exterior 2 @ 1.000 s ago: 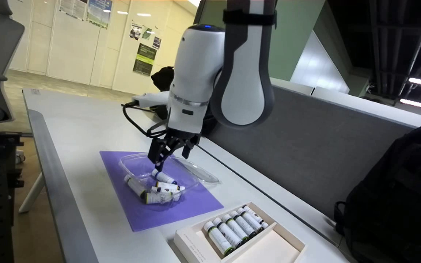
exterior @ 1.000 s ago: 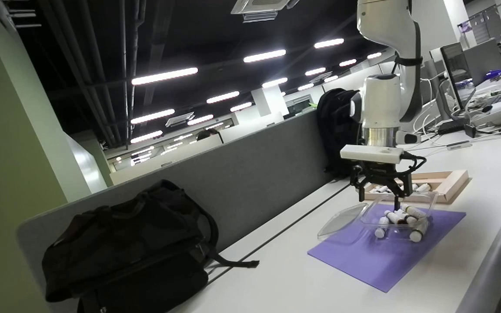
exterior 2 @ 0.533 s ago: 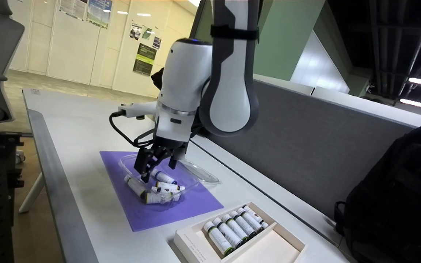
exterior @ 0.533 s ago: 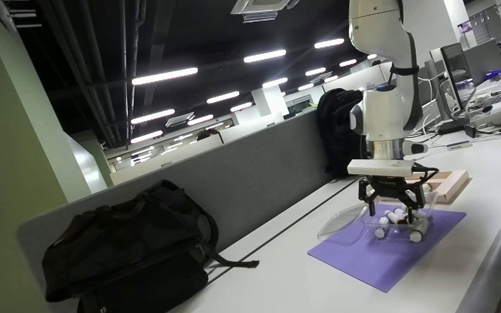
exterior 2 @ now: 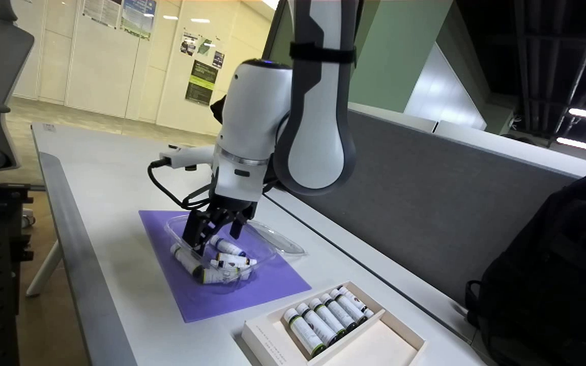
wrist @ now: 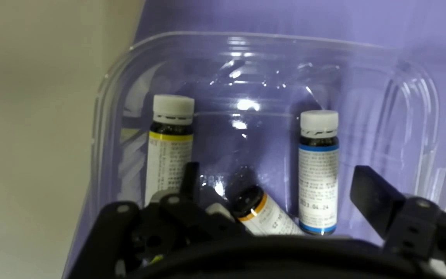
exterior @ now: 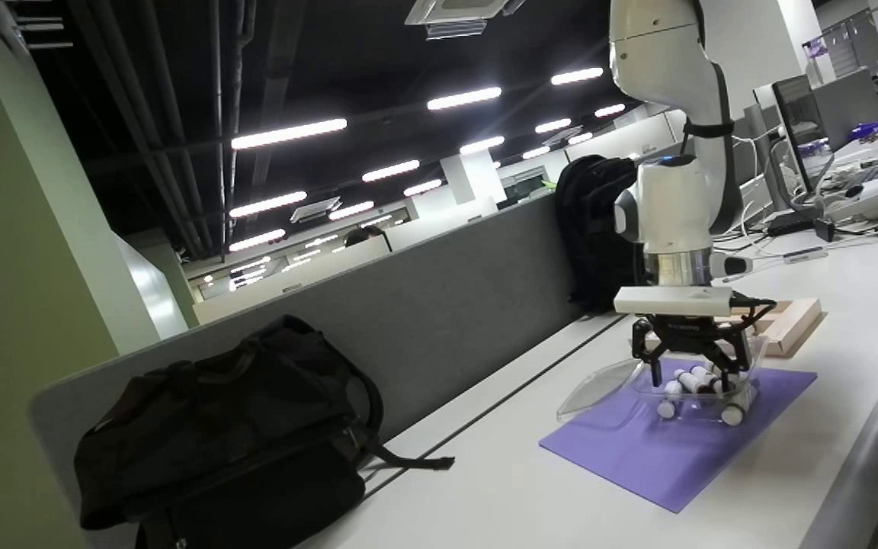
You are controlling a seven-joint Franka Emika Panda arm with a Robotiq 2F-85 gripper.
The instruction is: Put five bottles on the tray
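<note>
My gripper (wrist: 277, 178) is open and reaches down into the clear container. A blue-banded bottle (wrist: 318, 182) lies between its fingers, apart from both. The left finger in the wrist view overlaps a yellow-banded bottle (wrist: 170, 155); I cannot tell if they touch. An orange-banded bottle (wrist: 273, 219) lies tilted, partly hidden by the gripper. In an exterior view the gripper (exterior 2: 217, 240) is over the container's far part, with more bottles (exterior 2: 216, 276) at its near end. The wooden tray (exterior 2: 400, 328) holds several bottles (exterior 2: 303, 333) in a row in one compartment; its other compartment is bare.
The clear plastic container (wrist: 265, 37) stands on a purple mat (exterior 2: 196, 305), with its clear lid (exterior 2: 280, 241) beside it. A grey partition (exterior: 439, 305) runs along the table. A black backpack (exterior: 233, 435) lies near it.
My gripper has moved down into the container and sideways, away from the tray, until one finger reached the yellow-banded bottle's side. That bottle has shifted slightly. The jaws stayed open.
</note>
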